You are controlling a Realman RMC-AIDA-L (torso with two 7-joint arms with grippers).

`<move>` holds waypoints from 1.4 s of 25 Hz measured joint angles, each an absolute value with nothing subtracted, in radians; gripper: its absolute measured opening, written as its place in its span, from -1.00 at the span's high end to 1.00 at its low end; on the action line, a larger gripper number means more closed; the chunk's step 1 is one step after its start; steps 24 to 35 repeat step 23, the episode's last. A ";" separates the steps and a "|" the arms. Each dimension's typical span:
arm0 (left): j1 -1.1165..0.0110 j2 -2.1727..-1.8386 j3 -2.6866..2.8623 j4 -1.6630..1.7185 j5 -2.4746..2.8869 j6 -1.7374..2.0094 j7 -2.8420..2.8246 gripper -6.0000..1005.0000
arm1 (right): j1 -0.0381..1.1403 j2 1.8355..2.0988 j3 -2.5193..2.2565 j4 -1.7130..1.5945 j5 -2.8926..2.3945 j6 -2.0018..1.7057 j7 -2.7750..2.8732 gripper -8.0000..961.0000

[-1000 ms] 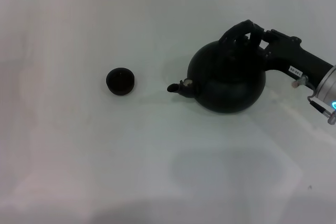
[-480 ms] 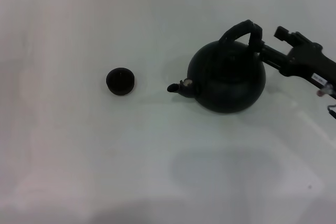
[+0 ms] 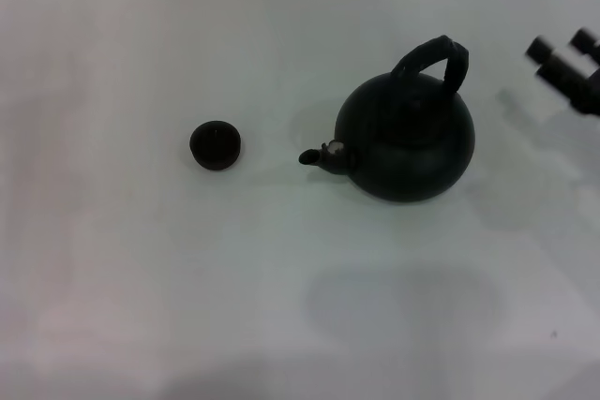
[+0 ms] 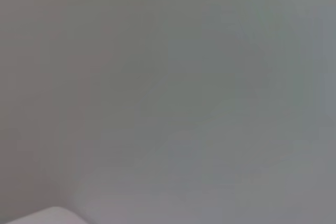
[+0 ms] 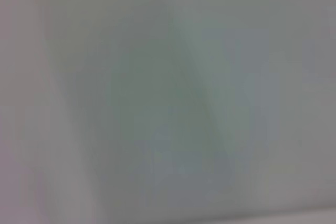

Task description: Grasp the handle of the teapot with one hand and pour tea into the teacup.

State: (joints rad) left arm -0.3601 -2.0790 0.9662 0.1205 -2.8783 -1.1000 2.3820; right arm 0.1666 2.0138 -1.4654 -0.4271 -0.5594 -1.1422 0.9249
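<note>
teapot [image 3: 405, 145] upright on white surface [image 3: 281, 278], spout toward teacup [image 3: 216, 145], the two well apart | handle [image 3: 433, 61] arched over top, free | right tool [image 3: 562, 58] at far right edge, fingers spread wide, holding nothing, apart from handle | left tool out of view

The right wrist view shows only a pale, blurred surface [image 5: 168, 98], grey-white with a faint green tint; a slightly darker, soft-edged band runs across it at a slant; a lighter strip lies along one edge; no object, gripper finger or outline can be made out in it
</note>
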 joint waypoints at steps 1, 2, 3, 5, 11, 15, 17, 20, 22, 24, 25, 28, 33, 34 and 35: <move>-0.360 -2.079 0.966 0.121 -2.878 -1.100 2.382 -0.75 | 0.171 2.020 -1.436 -0.423 -0.553 -1.141 0.894 -0.79; -0.371 -2.078 0.970 0.122 -2.823 -1.101 2.407 -0.75 | 0.177 2.024 -1.414 -0.420 -0.541 -1.140 0.868 -0.79; -0.373 -2.078 0.970 0.122 -2.812 -1.101 2.410 -0.75 | 0.184 2.026 -1.406 -0.418 -0.522 -1.139 0.849 -0.79; -0.380 -2.077 0.971 0.123 -2.772 -1.101 2.417 -0.75 | 0.203 2.028 -1.403 -0.411 -0.468 -1.138 0.805 -0.79; -0.387 -2.075 0.971 0.131 -2.661 -1.102 2.469 -0.75 | 0.261 2.028 -1.431 -0.389 -0.292 -1.105 0.657 -0.79; -0.388 -2.076 0.974 0.132 -2.638 -1.101 2.479 -0.75 | 0.280 2.028 -1.433 -0.389 -0.276 -1.094 0.628 -0.79; -0.390 -2.076 0.987 0.133 -2.635 -1.099 2.479 -0.75 | 0.284 2.028 -1.433 -0.389 -0.269 -1.084 0.613 -0.79; -0.393 -2.075 1.005 0.134 -2.634 -1.093 2.480 -0.75 | 0.287 2.028 -1.433 -0.389 -0.261 -1.076 0.602 -0.79; -0.394 -2.075 1.006 0.135 -2.634 -1.092 2.483 -0.75 | 0.289 2.027 -1.433 -0.389 -0.260 -1.074 0.602 -0.79; -0.394 -2.075 1.007 0.135 -2.634 -1.092 2.485 -0.75 | 0.290 2.027 -1.432 -0.389 -0.260 -1.074 0.601 -0.79; -0.394 -2.075 1.007 0.135 -2.634 -1.092 2.485 -0.75 | 0.290 2.027 -1.432 -0.389 -0.260 -1.074 0.601 -0.79; -0.394 -2.075 1.007 0.135 -2.634 -1.092 2.485 -0.75 | 0.290 2.027 -1.432 -0.389 -0.260 -1.074 0.601 -0.79; -0.394 -2.075 1.007 0.135 -2.634 -1.092 2.485 -0.75 | 0.290 2.027 -1.432 -0.389 -0.260 -1.074 0.601 -0.79; -0.394 -2.075 1.007 0.135 -2.634 -1.092 2.485 -0.75 | 0.290 2.027 -1.432 -0.389 -0.260 -1.074 0.601 -0.79; -0.394 -2.075 1.007 0.135 -2.634 -1.092 2.485 -0.75 | 0.290 2.027 -1.432 -0.389 -0.260 -1.074 0.601 -0.79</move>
